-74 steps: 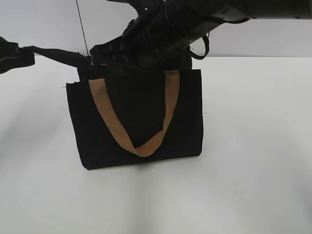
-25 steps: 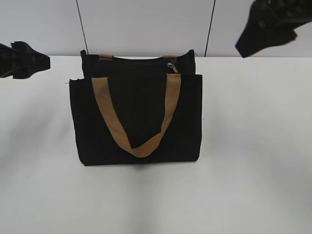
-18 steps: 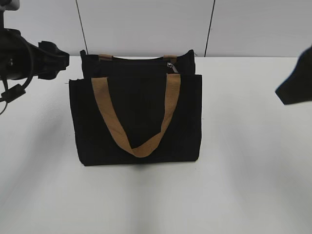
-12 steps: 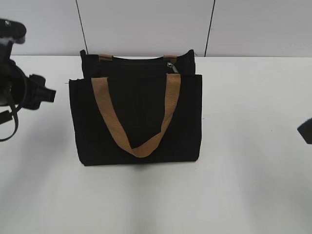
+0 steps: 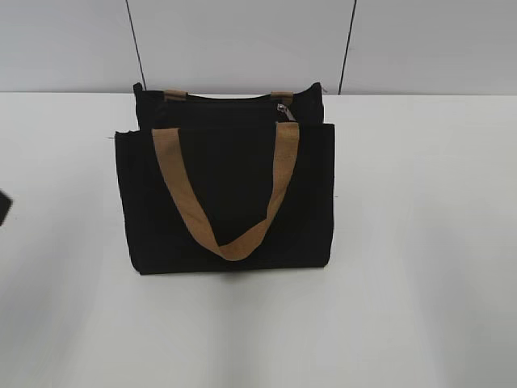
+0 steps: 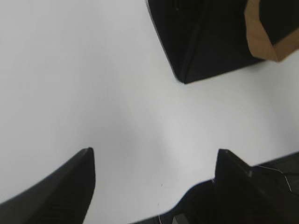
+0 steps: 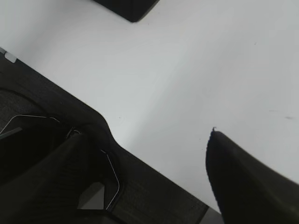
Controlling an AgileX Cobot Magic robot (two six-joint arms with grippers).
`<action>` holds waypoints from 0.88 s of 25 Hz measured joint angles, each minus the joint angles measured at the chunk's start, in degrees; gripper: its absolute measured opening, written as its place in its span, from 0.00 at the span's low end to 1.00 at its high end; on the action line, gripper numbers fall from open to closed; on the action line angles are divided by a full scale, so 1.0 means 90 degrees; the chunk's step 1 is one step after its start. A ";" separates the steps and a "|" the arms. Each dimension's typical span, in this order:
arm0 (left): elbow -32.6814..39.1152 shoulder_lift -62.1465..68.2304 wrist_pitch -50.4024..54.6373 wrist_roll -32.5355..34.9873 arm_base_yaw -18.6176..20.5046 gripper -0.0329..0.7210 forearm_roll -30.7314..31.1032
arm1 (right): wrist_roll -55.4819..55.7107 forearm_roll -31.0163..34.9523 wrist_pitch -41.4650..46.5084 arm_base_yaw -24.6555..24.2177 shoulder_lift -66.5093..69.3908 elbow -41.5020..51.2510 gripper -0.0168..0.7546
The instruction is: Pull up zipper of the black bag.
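While its tan handle droops, the black bag [image 5: 226, 194] stands upright.

Matte black gripper parts, seen close up

The left gripper [image 6: 154, 163] shows two dark tapered fingers [image 6: 70, 186] at the frame's lower corners. The right gripper [image 7: 149, 154] has black, faintly textured housing at lower left, thin pale edge lines, and possibly a small grey screw plate.
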 joint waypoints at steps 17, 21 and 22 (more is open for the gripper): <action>0.1720 -0.4845 0.0631 0.1489 -0.0046 0.82 -0.0736 | 0.0107 0.0038 -0.0160 0.0000 -0.2448 0.1834 0.79; 0.1787 -0.4844 0.0590 0.1522 -0.0051 0.82 -0.0748 | 0.0102 0.0038 -0.0308 0.0000 -0.2448 0.1907 0.79; 0.1790 -0.4844 0.0590 0.1534 -0.0051 0.82 -0.0750 | 0.0100 0.0038 -0.0314 0.0000 -0.2448 0.1913 0.79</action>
